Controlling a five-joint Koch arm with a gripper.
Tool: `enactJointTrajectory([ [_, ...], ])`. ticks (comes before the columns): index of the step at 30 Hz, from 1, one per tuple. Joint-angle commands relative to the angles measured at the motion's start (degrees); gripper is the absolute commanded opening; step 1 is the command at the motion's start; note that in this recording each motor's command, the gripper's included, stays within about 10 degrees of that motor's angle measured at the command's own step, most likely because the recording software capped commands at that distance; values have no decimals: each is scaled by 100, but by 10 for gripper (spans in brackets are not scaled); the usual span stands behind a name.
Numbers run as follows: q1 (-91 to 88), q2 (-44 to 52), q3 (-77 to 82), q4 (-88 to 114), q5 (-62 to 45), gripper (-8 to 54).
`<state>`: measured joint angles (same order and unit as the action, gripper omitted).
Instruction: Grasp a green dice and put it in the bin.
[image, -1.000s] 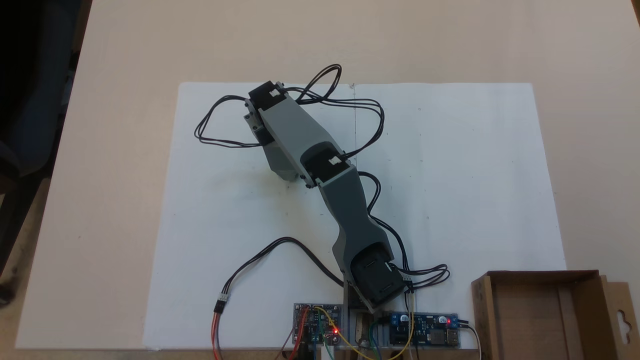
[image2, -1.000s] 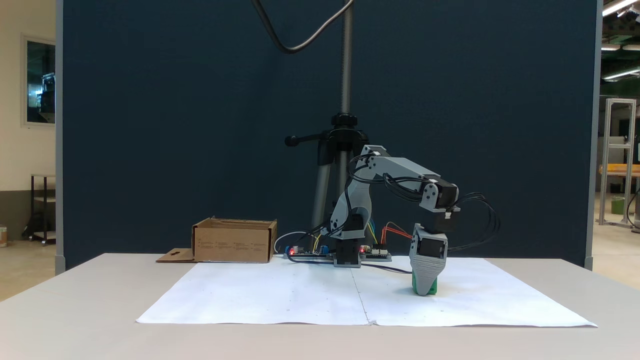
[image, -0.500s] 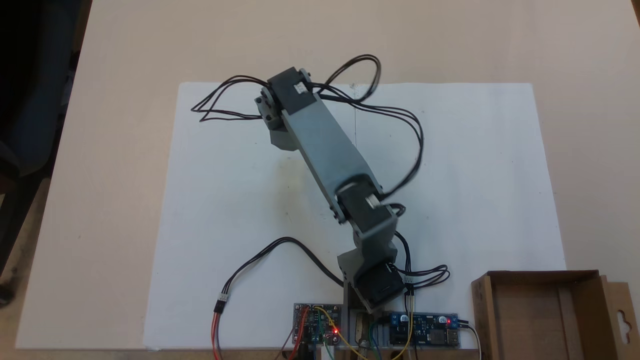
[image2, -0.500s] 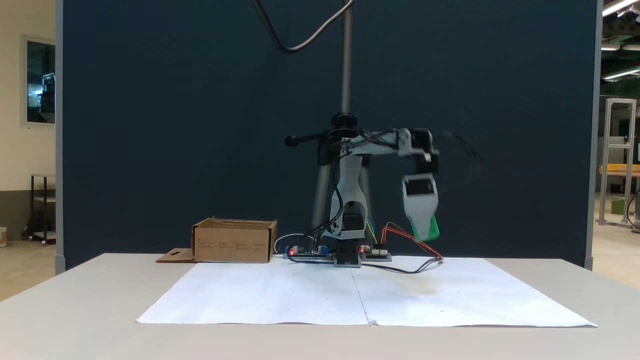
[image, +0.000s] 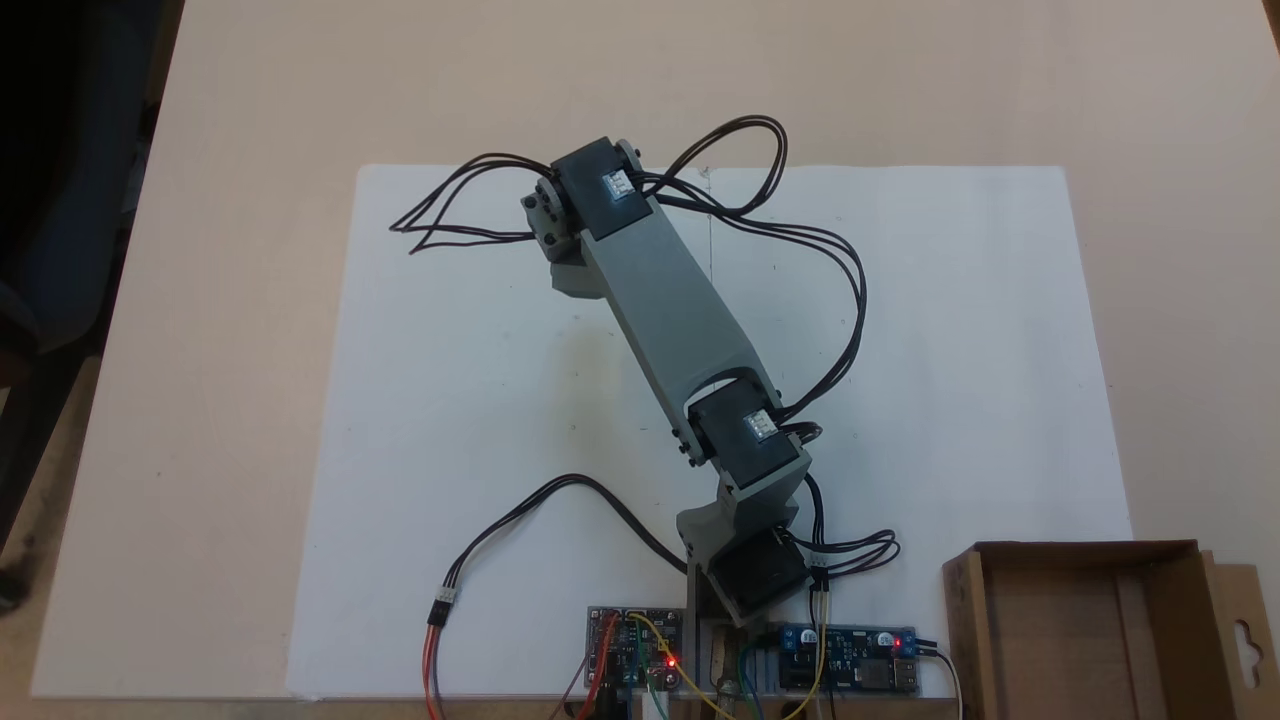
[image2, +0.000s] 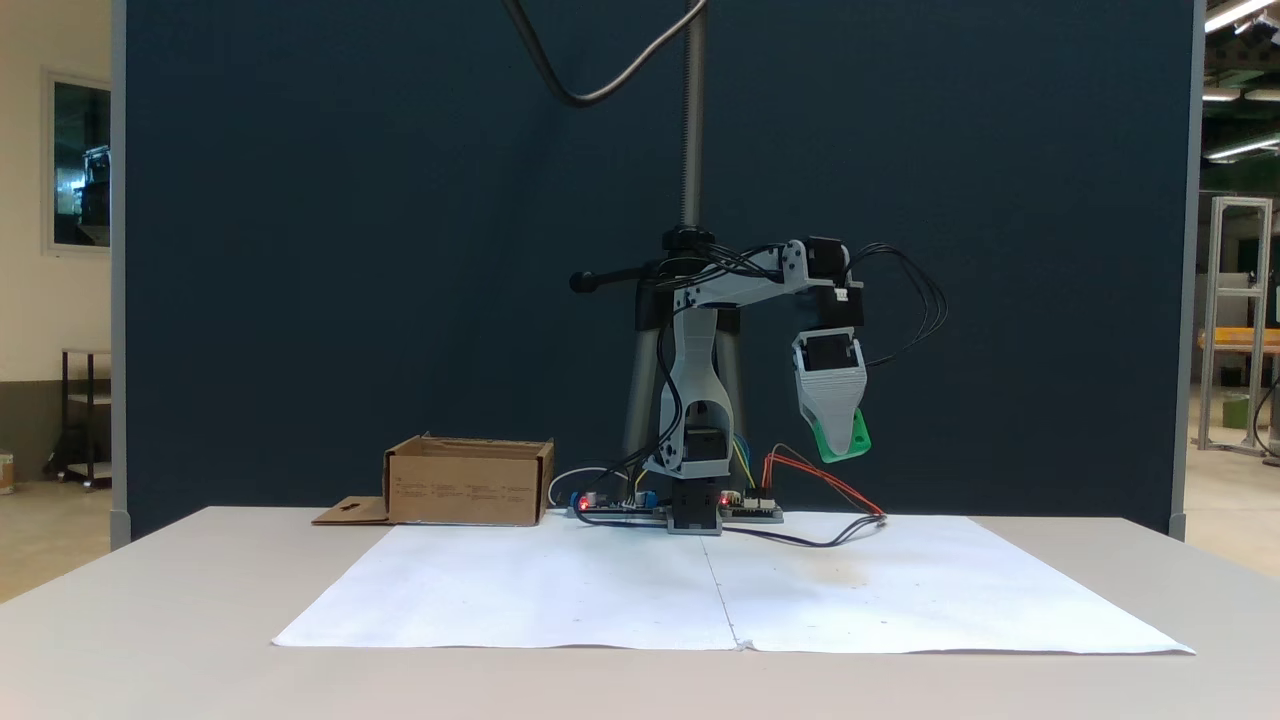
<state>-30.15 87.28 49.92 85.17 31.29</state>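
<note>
In the side fixed view my gripper (image2: 842, 450) hangs pointing down, well above the white paper, to the right of the arm's base. It is shut on the green dice (image2: 856, 447), whose bright green edge shows behind and below the grey jaw. In the top-down fixed view the forearm (image: 660, 290) covers the gripper and the dice. The bin (image: 1060, 640), a shallow brown cardboard box with a hang-hole flap, sits at the lower right corner there. In the side view the bin (image2: 468, 485) stands left of the base, far from the gripper.
A white paper sheet (image: 950, 350) covers the middle of the table. Two circuit boards (image: 635, 645) (image: 850, 660) with lit red LEDs and loose wires flank the arm's base. Black cables (image: 830, 300) loop off the arm. A tripod (image2: 690, 280) stands behind the base.
The gripper has risen from the paper into mid-air with the green dice in it. The arm has straightened and the wrist swung slightly toward the sheet's far edge.
</note>
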Motion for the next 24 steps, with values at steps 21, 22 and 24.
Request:
enactJointTrajectory([
  [21,5924,563,-659,-580,-3709,114],
  [22,6363,563,-686,-580,-3841,114],
  [24,7311,703,-791,-694,-3973,114],
])
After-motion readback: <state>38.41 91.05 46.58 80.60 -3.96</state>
